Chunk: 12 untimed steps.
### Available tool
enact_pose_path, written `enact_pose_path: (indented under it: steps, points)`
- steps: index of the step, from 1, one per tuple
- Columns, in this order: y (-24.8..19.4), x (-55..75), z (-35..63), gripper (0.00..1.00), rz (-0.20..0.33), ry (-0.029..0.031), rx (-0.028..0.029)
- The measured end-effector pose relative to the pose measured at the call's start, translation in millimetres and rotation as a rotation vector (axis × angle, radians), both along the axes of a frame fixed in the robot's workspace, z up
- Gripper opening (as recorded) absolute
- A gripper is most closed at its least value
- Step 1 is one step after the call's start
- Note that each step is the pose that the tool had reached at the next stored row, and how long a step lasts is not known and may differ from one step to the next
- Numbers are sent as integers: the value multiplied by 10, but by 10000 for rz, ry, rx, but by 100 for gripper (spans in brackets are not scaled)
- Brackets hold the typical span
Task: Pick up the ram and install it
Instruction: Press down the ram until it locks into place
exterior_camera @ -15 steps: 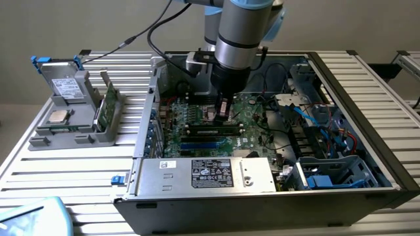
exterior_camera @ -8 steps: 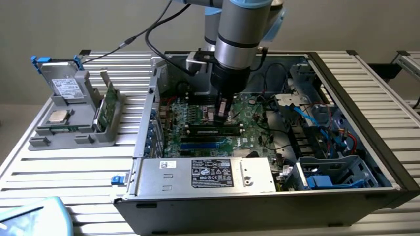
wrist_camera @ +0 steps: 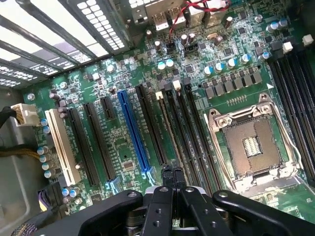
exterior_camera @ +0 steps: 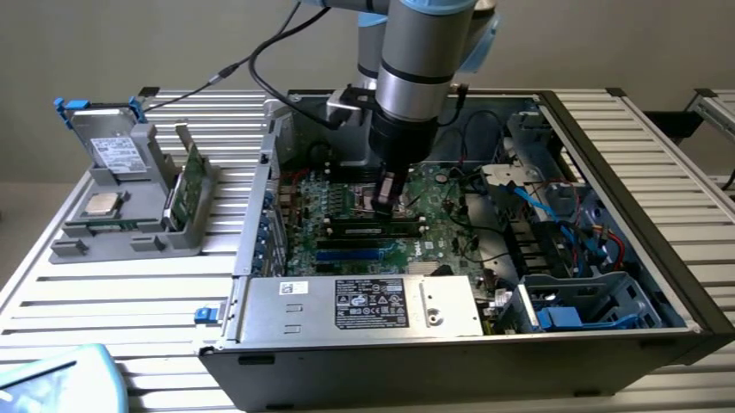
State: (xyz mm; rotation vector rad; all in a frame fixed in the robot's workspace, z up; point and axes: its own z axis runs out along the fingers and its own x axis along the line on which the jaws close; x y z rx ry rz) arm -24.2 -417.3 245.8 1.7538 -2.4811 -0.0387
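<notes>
The robot arm reaches down into an open black computer case (exterior_camera: 677, 284) that lies on a white slatted desk (exterior_camera: 103, 284). The black pincer (exterior_camera: 387, 200) is clenched tight, with its two fingers pressed together. It holds nothing. In the wrist view the closed pincer (wrist_camera: 172, 173) hangs just above the long black slots (wrist_camera: 183, 129) of the green motherboard (wrist_camera: 123, 142).

The ram, a thin long dark-green stick with black chips (exterior_camera: 370, 229), sits in a black slot on the motherboard, right under the pincer tip in the exterior view. I cannot tell if the pincer touches it.

Near those slots in the wrist view are a bright blue slot (wrist_camera: 133, 132), a white slot (wrist_camera: 61, 147) and a square silver chip socket with a metal frame (wrist_camera: 251, 145).

In front of the motherboard in the exterior view is a silver metal box with a black label (exterior_camera: 361, 305). On the exterior view's left, well apart from the case, a grey plastic holder (exterior_camera: 126, 206) stands on the desk. A green card (exterior_camera: 184, 185) stands upright in it, and a square silver chip (exterior_camera: 101, 204) lies on it.
</notes>
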Motion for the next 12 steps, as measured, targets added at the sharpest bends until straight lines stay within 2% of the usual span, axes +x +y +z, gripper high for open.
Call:
enact_pose_path:
  steps: [12]
  points:
    - [1, -6, -19, 11, -1035, -11, -11]
